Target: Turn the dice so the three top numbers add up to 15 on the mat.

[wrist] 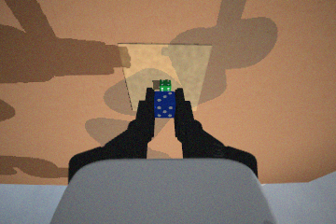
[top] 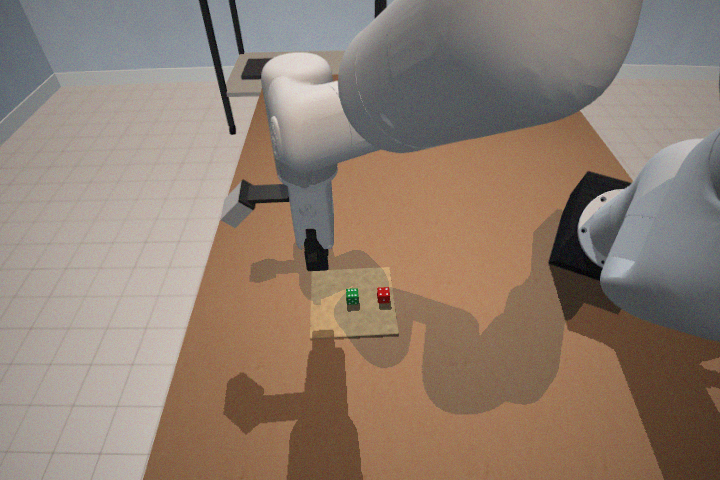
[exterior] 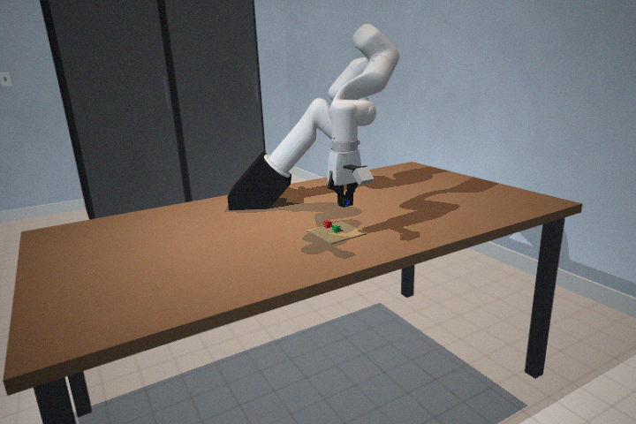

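My gripper (top: 316, 268) (exterior: 346, 203) (wrist: 164, 99) is shut on the blue die (exterior: 347, 202) (wrist: 164, 105) and holds it in the air, behind the mat in the top view. In the wrist view one face of it shows three pips and another five; the fingers hide it in the top view. The green die (top: 352, 296) (exterior: 336, 228) (wrist: 165, 86) lies flat on the mat (top: 366, 325) (exterior: 329, 238) (wrist: 145, 58), six on top. The red die (top: 383, 294) (exterior: 327, 223) lies flat near the mat's right edge, apparently four on top; it is hidden in the wrist view.
The mat lies flat on the brown table (top: 457, 198) (exterior: 154, 279). The arm's black base (top: 567, 243) (exterior: 259, 190) stands to the right in the top view. A dark cabinet (exterior: 118, 100) stands behind the table. Shadows of the arm fall across the mat and table.
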`<state>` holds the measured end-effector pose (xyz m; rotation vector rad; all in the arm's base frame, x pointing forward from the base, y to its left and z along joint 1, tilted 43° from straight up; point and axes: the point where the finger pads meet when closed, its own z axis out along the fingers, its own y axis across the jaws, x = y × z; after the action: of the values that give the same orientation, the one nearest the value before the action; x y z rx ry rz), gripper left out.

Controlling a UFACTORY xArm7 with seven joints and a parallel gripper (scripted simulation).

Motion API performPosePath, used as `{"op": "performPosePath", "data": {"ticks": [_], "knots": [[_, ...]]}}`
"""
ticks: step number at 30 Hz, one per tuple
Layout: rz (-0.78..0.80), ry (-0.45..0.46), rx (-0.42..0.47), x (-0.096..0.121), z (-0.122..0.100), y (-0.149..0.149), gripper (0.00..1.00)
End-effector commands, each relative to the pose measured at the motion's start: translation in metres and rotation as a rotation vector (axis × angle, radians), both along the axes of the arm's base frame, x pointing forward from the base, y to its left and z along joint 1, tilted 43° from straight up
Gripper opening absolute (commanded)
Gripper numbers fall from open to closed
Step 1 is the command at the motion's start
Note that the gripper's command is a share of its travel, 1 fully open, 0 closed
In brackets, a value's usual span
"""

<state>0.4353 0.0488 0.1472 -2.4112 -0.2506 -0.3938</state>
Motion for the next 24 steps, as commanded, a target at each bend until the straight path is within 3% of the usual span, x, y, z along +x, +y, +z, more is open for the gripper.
{"op": "performPosePath", "data": {"ticks": [1, 10, 24], "knots": [[-0.003, -0.002, -0.001, 0.001, 0.001, -0.002, 0.15], [-0.002, -0.003, 0.000, 0.003, -0.007, 0.005, 0.15], [-0.002, -0.003, 0.000, 0.016, -0.046, 0.040, 0.15]]}}
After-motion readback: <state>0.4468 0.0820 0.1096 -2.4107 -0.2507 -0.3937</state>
